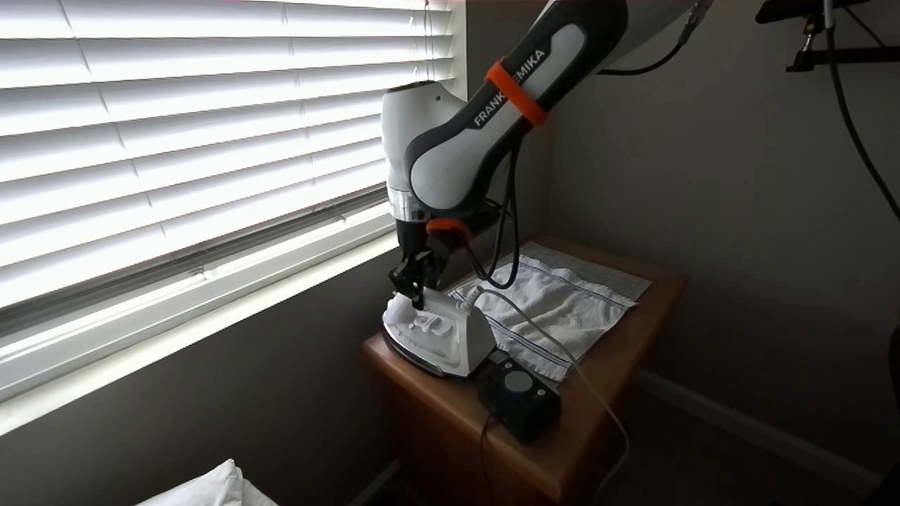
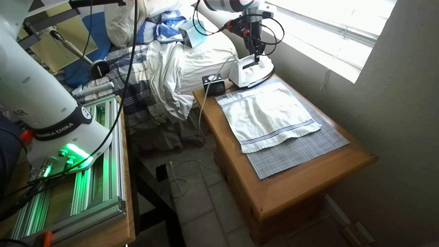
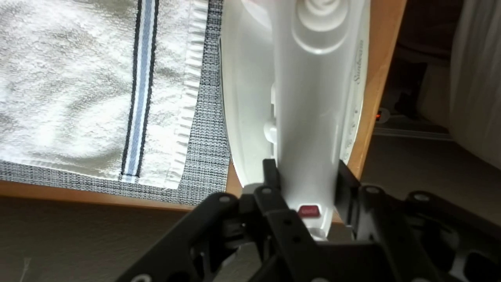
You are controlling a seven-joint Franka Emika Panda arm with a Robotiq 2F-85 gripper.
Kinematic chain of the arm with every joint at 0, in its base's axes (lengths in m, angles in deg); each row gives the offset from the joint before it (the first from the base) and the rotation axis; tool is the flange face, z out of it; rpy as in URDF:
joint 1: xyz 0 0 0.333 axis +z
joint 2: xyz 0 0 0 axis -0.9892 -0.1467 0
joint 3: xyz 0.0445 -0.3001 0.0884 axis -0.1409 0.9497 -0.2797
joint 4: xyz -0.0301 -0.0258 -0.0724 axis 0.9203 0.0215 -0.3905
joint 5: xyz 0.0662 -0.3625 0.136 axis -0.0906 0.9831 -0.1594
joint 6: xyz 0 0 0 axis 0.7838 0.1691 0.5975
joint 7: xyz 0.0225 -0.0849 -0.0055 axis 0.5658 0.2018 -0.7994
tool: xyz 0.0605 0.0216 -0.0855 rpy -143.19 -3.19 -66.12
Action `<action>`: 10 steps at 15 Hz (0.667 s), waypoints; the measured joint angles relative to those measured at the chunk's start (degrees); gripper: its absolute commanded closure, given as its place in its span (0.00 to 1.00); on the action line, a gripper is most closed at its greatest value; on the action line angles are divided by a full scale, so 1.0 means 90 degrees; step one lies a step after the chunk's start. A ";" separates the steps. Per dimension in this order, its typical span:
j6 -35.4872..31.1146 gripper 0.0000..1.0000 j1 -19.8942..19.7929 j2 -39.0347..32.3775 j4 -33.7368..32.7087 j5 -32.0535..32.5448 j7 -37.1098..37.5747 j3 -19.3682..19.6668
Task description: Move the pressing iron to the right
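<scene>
The pressing iron is white with a pale handle and a dark soleplate. It stands at the window-side corner of the wooden table in both exterior views (image 1: 439, 337) (image 2: 244, 78). My gripper (image 1: 420, 301) comes down from above onto the front part of the handle; it also shows in an exterior view (image 2: 256, 59). In the wrist view the black fingers (image 3: 307, 172) lie against both sides of the iron's handle (image 3: 309, 102), close to a red button. The gripper looks shut on the handle. Whether the soleplate bears fully on the table cannot be told.
A black clock-like box (image 1: 520, 400) stands beside the iron's heel. The white cord (image 1: 590, 379) runs from the iron over the table edge (image 1: 457, 404). A striped white towel (image 2: 267, 113) lies on a grey placemat (image 2: 298, 157). The window wall (image 2: 343, 103) runs close alongside.
</scene>
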 measured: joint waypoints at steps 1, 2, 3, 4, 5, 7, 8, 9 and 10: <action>0.0008 0.88 0.0000 0.0001 -0.0001 0.0000 0.0005 0.0000; 0.0020 0.88 0.0000 0.0003 -0.0003 0.0000 0.0011 -0.0002; 0.0029 0.88 0.0000 0.0005 -0.0004 0.0000 0.0021 -0.0002; 0.0037 0.88 0.0000 0.0008 -0.0004 -0.0003 0.0033 -0.0002; 0.0044 0.88 0.0000 0.0014 -0.0004 -0.0004 0.0046 -0.0002; 0.0065 0.88 0.0000 0.0037 -0.0004 -0.0009 0.0068 -0.0003; 0.0075 0.88 0.0000 0.0054 -0.0004 -0.0010 0.0076 -0.0004; 0.0093 0.88 0.0000 0.0074 -0.0004 -0.0010 0.0084 -0.0007; 0.0132 0.88 0.0000 0.0100 -0.0004 -0.0010 0.0096 -0.0010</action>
